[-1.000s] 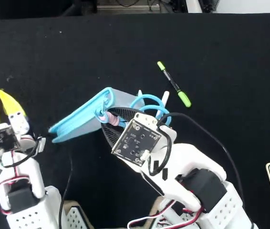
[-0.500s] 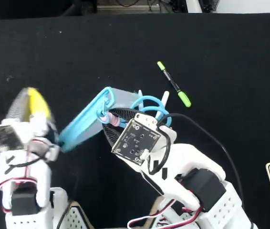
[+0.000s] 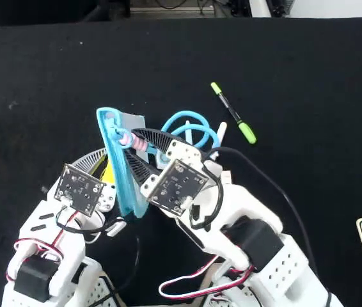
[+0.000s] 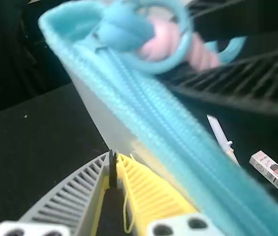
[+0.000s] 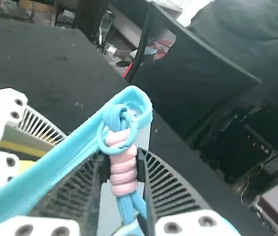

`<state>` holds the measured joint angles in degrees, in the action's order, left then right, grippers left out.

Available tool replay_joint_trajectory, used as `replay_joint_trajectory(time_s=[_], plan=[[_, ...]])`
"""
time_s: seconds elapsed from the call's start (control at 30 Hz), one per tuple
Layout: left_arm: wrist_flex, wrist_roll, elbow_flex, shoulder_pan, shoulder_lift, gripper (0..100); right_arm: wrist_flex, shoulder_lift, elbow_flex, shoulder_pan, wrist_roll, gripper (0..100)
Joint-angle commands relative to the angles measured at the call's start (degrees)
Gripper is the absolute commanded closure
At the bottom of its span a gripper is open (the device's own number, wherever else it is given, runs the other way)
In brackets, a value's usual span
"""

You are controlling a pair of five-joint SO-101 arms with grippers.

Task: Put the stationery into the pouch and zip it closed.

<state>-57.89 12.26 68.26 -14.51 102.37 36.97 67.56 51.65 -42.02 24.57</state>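
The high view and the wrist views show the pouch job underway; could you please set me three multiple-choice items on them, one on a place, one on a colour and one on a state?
1. Where does the green pen lie?
A. inside the pouch
B. on the black table, apart from the blue pouch
C. in a gripper

2. What colour is the zip pull?
A. yellow
B. green
C. pink

3. What is the state of the right gripper?
A. shut on the zip pull
B. open over the table
C. shut on the green pen

Answers:
1 B: in the high view the pen lies bare on the table beyond the pouch.
2 C: the right wrist view shows a pink pull under the blue ring.
3 A: its jaws clamp the pull between them.
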Motion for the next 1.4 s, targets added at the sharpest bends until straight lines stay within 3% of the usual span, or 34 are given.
replay_joint_trajectory(time_s=[0.0,0.1,0.23,0.43,0.6,0.87,1.07,1.2,1.37], plan=[[-0.2,0.6,-3.6,-1.5,-0.2,96,-2.2,-1.2,1.1,0.5,-2.5,98.8],[-0.2,0.6,-3.5,-2.0,-0.2,96,0.6,0.1,1.0,0.5,-7.1,98.8],[-0.1,0.9,-4.1,-2.1,-0.2,96,11.3,5.8,-1.8,0.5,-7.6,98.8],[-0.3,1.1,-9.7,-1.9,-0.1,96,27.1,8.2,-6.0,0.2,0.2,98.8],[-0.4,1.1,-17.4,-1.8,-0.5,96,30.0,8.7,-7.1,-2.1,0.4,98.8],[-5.5,1.1,-14.7,-1.7,-0.2,96,18.3,8.1,-6.7,-5.4,0.3,98.8],[-7.0,1.1,-11.0,3.3,-0.2,96,4.8,7.3,-0.7,-0.9,0.3,98.8],[-7.0,1.1,-8.7,3.3,-0.2,96,-6.8,0.4,2.7,1.8,0.3,98.8],[-6.1,0.9,-3.8,2.2,-0.2,96,-8.1,-10.1,-5.2,1.5,-3.1,98.8]])
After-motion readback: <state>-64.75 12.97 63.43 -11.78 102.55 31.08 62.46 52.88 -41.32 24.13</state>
